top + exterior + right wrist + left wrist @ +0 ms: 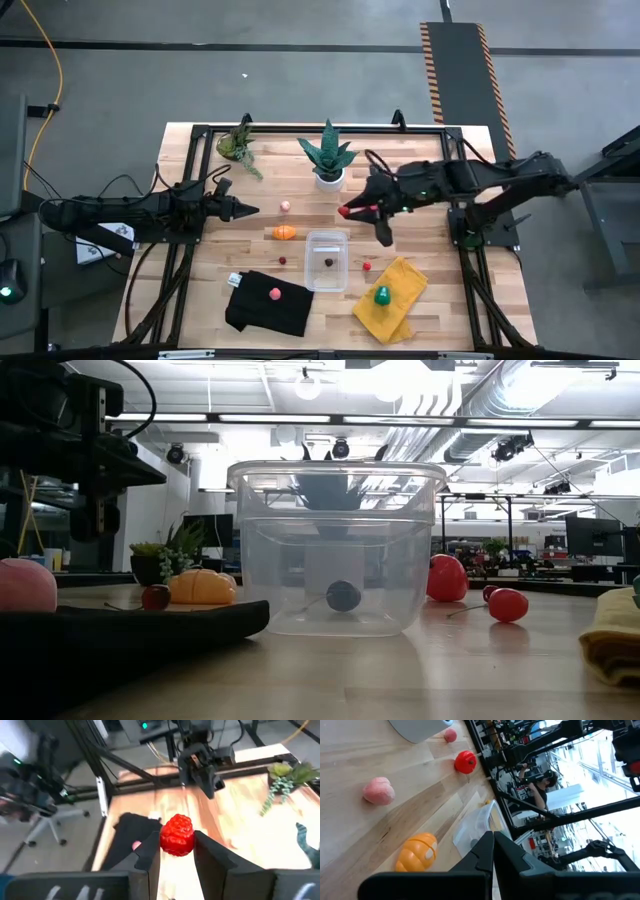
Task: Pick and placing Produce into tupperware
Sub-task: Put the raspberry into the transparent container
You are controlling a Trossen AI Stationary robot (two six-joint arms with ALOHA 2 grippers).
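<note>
Right gripper (176,851), at the tupperware's (327,261) one o'clock, clamps a light, rigid, bumpy toy raspberry (177,835) across its middle; left gripper (250,210) closed.

Wooden desk (200,300), pale planks, black metal frame round its edges. Black cloth (268,303) lies at the near left. Yellow cloth (392,300), crumpled, lies at the near right. Far side, near the middle: spiky green plant in a white pot (328,160). To its left, a trailing green plant (239,146) lies toward the far left corner. Small white tag (234,279) just beside the black cloth's far left corner. Grey floor (300,80) beyond, with a hazard-striped ramp (462,70) and a yellow cable (52,70).
</note>
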